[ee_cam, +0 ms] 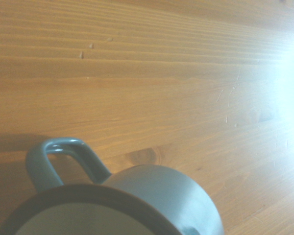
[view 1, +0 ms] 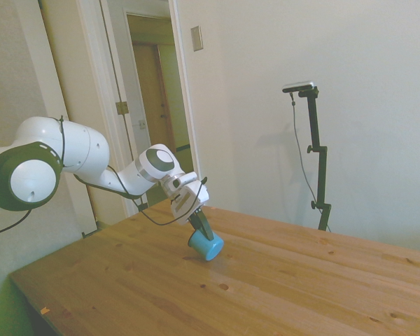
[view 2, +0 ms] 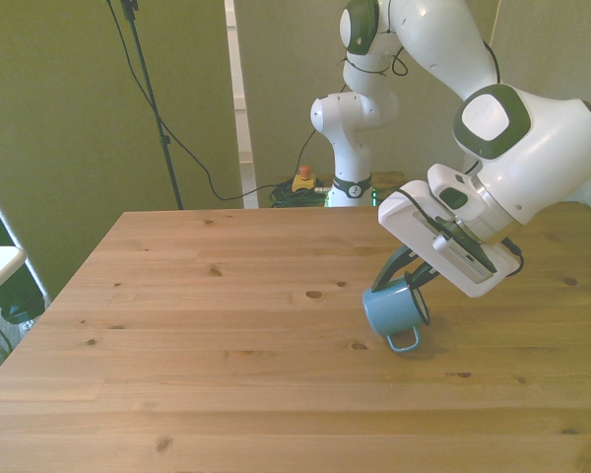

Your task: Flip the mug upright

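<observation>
One small light-blue cylindrical mug (view 2: 392, 310) is the only loose thing on the wooden plank desk (view 2: 227, 325), and it sits toward the front view's right, about midway across the desk's depth. It lies on its side: in the side view the mug (view 1: 206, 245) lies with its pale flat base turned outward and low, one lower edge touching the wood. Its body is plain and matte, a slightly deeper blue than the base. A thin loop handle (view 2: 403, 340) of the same blue sticks out near the desk surface in the front view, and the wrist view shows that handle (ee_cam: 56, 159) curving off the rounded wall beside a dark rim, with a paler interior just visible inside the mug (ee_cam: 161, 196).

White, two-fingered, the robot's gripper (view 2: 406, 279) comes down at a slant onto the mug's rim end, and its dark fingers (view 1: 201, 225) are closed onto the rim, holding the mug. A faint shadow lies on the wood under the mug.
</observation>
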